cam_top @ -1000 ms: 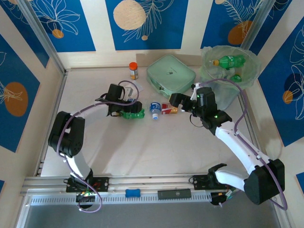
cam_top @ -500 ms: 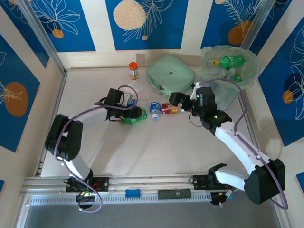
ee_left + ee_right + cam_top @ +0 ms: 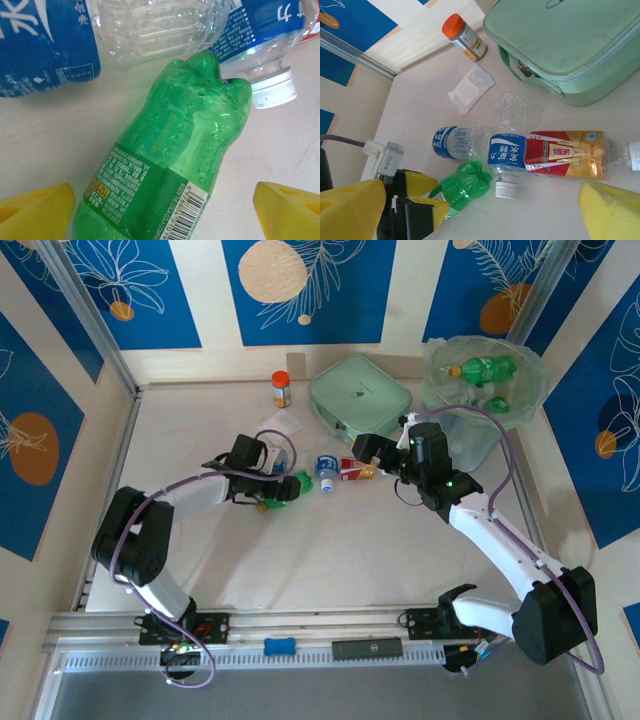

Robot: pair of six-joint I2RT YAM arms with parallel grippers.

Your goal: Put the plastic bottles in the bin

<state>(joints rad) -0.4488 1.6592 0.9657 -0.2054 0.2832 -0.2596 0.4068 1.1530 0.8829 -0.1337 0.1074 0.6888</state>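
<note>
Spread wide, the left gripper point(image 3: 277, 491) straddles a green bottle point(image 3: 175, 165) lying on its side on the pale table point(image 3: 330, 550). Its yellow fingers point(image 3: 35, 210) sit either side of the label end, with bare table showing between one finger and the plastic, so nothing is clasped. That bottle is translucent green, crumpled and dimpled, its far end squashed into soft lumps. It wears a darker green label with fine white print and a barcode. Just beyond it lie two clear bottles point(image 3: 150, 30) with blue labels (one shows a white cap point(image 3: 270, 87)), their thin walls ribbed and dented. Next to them, nearer the right arm, lies a red-labelled bottle point(image 3: 565, 152), its wrapper glossy red and gold. The right gripper point(image 3: 362, 454) hangs above that bottle with its jaws fully apart, holding nothing. At the far right corner stands the bin point(image 3: 528, 405), a tall round see-through tub lined with a filmy pale green bag; two more green bottles point(image 3: 483, 370) lie inside it. Toward the back of the table sit a flat mint-green fabric case point(image 3: 360, 397) with rounded corners, a small orange-capped jar point(image 3: 282, 388) and a flat white packet point(image 3: 283, 422).
</note>
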